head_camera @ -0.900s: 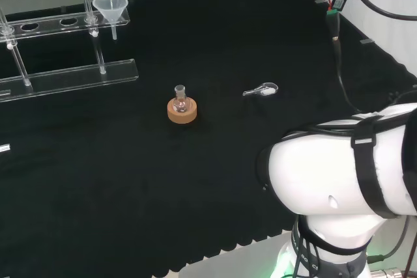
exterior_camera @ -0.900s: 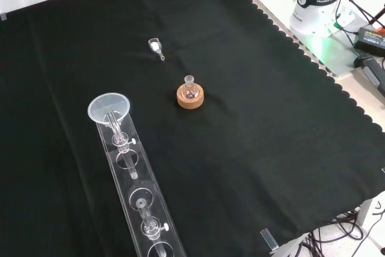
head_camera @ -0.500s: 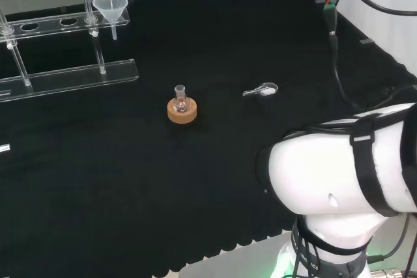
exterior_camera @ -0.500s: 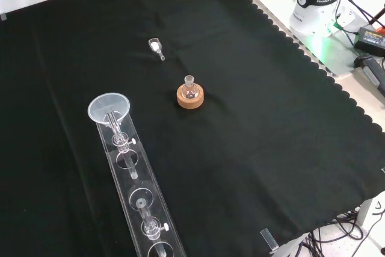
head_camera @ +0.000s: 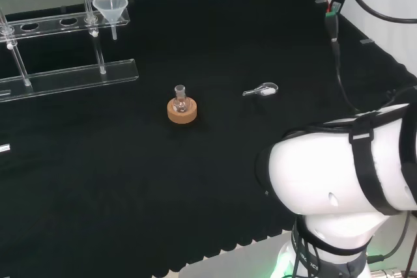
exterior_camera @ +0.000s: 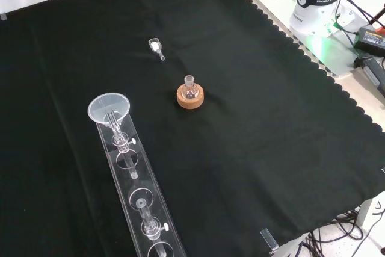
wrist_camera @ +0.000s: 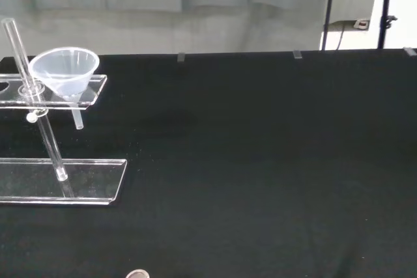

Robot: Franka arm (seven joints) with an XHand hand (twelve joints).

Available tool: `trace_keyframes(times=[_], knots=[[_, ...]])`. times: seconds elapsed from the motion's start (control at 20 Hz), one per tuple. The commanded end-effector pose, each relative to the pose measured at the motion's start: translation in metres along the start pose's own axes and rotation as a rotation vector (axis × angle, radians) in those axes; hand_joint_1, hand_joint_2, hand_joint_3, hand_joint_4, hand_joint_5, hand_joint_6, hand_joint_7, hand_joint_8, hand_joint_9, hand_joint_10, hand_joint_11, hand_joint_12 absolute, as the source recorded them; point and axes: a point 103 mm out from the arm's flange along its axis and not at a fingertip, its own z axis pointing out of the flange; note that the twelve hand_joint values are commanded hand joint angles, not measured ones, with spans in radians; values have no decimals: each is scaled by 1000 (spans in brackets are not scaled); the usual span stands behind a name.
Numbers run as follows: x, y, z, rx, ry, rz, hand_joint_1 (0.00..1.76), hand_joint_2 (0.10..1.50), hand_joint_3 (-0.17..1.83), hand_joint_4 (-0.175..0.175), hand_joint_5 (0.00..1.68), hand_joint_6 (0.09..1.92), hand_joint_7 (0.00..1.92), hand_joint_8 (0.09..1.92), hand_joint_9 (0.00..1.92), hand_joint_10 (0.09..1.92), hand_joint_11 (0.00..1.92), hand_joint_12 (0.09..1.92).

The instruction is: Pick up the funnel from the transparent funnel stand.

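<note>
A clear funnel [head_camera: 109, 6] sits in the end hole of the transparent funnel stand [head_camera: 71, 77] at the back left of the head view. In the front view the funnel [exterior_camera: 109, 108] is at the far end of the long stand [exterior_camera: 136, 200], its stem hanging down through the top rail. The wrist view looks across the cloth at the funnel [wrist_camera: 64, 71] resting upright in the stand's rail [wrist_camera: 92, 94], some way off. Thin clear rods rise beside it.
A small glass flask on a cork ring [head_camera: 182, 110] stands mid-cloth, as the front view also shows [exterior_camera: 190, 94]. A small scoop [head_camera: 262, 89] lies to its right in the head view. The arm's white link [head_camera: 339, 174] fills the lower right; a cable [head_camera: 335, 37] hangs above.
The cable at the head view's top right has swayed a little and the arm's white link has shifted slightly. The funnel, stand, flask and scoop have stayed put.
</note>
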Motion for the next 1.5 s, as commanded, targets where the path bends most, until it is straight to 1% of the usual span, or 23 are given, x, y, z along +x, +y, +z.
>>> trace_keyframes(times=[0.05,0.1,0.15,0.2,0.25,0.35,0.45,0.6,0.75,0.9,1.1,1.25,1.5], knots=[[24,119,59,46,109,-76,141,862,24,63,0,87,0,87,0,87,0,361],[30,131,63,45,115,-81,135,861,20,70,0,87,0,87,0,87,0,248],[37,146,67,39,140,-90,131,859,17,75,0,87,0,87,0,87,0,161],[45,161,70,44,152,-96,128,857,15,79,0,87,0,87,0,87,0,109],[53,174,72,44,147,-97,126,855,13,82,0,87,0,87,0,87,0,87],[69,202,76,30,173,-113,125,853,11,85,0,87,0,87,0,87,0,87],[85,226,83,39,180,-123,124,852,11,87,0,87,0,87,0,87,0,87],[96,254,96,39,222,-149,125,851,10,86,0,87,0,87,0,87,0,87],[102,279,108,67,230,-158,128,850,8,83,0,87,0,87,0,87,0,90],[109,297,120,96,212,-167,133,848,6,81,0,87,0,87,0,87,0,136],[123,312,136,135,187,-194,138,846,4,79,0,87,0,87,0,87,0,213],[132,319,145,159,179,-205,141,845,3,78,0,87,0,87,0,87,0,296],[147,322,163,209,155,-209,144,844,2,77,0,87,0,87,0,87,0,411]])
